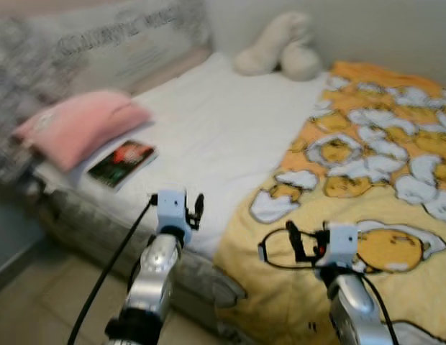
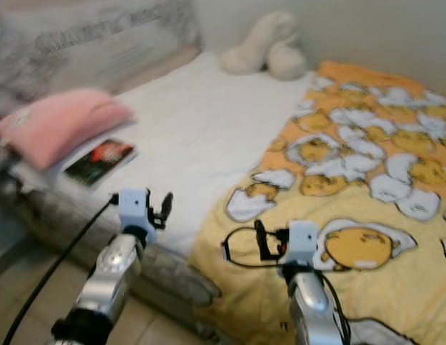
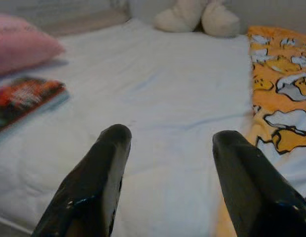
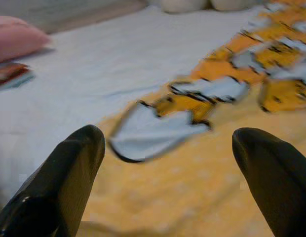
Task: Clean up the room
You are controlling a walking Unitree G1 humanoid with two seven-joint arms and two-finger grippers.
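A bed [image 1: 208,136] with a white sheet stands before the robot. On its right half lies a yellow and orange blanket [image 1: 367,180] with an egg pattern. A pink pillow [image 1: 79,126] rests at the left edge of the bed, and a book [image 1: 122,162] with a dark red cover lies just beside it on the sheet. A cream plush toy [image 1: 280,47] sits at the far end, near the wall.

The left claw [image 3: 168,143] hovers above the near edge of the white sheet, fingers wide apart and holding nothing. The right claw [image 4: 168,143] hovers above the blanket, also spread wide and empty.
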